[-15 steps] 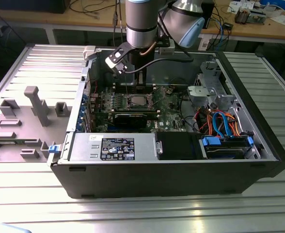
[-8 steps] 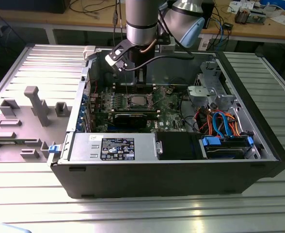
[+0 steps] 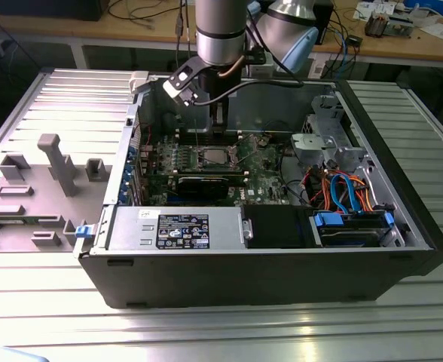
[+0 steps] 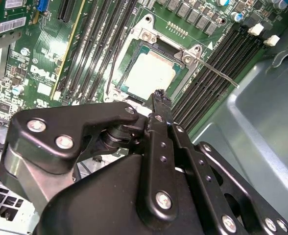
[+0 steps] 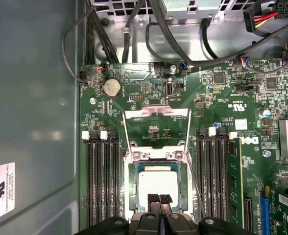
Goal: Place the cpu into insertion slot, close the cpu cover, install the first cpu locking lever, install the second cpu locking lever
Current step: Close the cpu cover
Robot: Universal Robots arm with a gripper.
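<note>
Lying in the insertion slot (image 5: pixel 133 188), cpu (image 5: pixel 157 182), closed fingers (image 5: pixel 154 199) over its edge

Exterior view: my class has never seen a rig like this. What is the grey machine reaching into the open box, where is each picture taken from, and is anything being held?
The grey machine is a robot arm with a black gripper at its tip. It reaches down into an open computer case that lies on a ribbed metal table.

The exterior view comes from a camera standing off the arm. Both wrist views come from cameras riding on the arm and look along the gripper at the green circuit board.

In the first wrist view, the cpu, a silver square, sits in the insertion slot. The cpu cover, a thin metal frame, is open and folded back from the slot.

The gripper's fingertips are together just above the cpu's near edge and hold nothing.
</note>
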